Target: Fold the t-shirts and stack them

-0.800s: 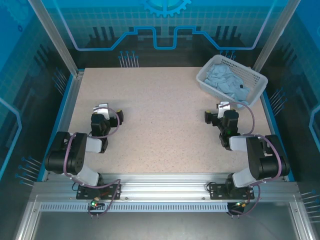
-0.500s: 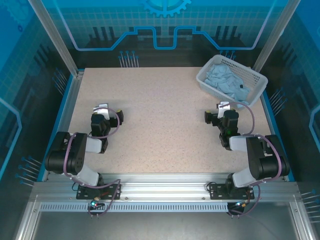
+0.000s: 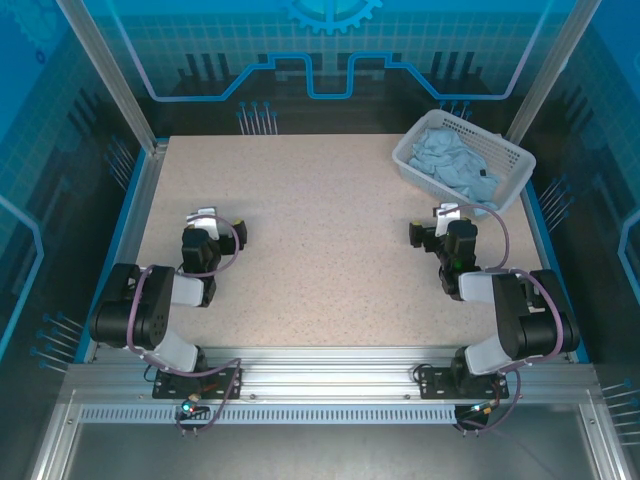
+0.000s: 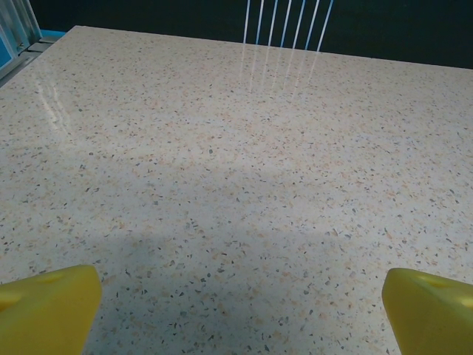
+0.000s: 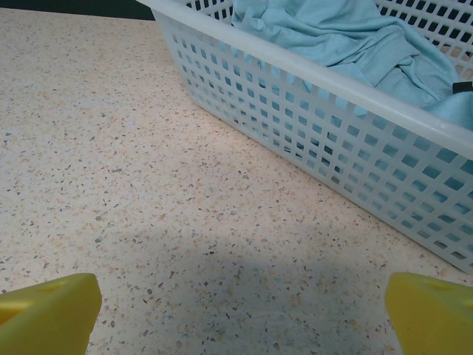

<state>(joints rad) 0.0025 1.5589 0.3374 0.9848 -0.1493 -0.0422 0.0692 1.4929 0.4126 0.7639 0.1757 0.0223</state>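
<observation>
Crumpled light grey-blue t-shirts (image 3: 452, 163) (image 5: 347, 37) lie bunched inside a white lattice basket (image 3: 508, 155) (image 5: 310, 111) at the back right of the table. My right gripper (image 3: 447, 213) (image 5: 240, 310) rests low over the table just in front of the basket, open, with only bare tabletop between its yellow fingertips (image 5: 48, 310). Over at the left, my left gripper (image 3: 203, 216) (image 4: 240, 310) sits low above the table too, open and empty, its yellow fingertips (image 4: 44, 307) wide apart.
The speckled beige table (image 3: 320, 230) has blue raised edges (image 3: 135, 200) on both sides. Metal frame posts (image 3: 110, 75) stand at the back corners. Both arm bases sit on the rail (image 3: 320, 375) at the near edge.
</observation>
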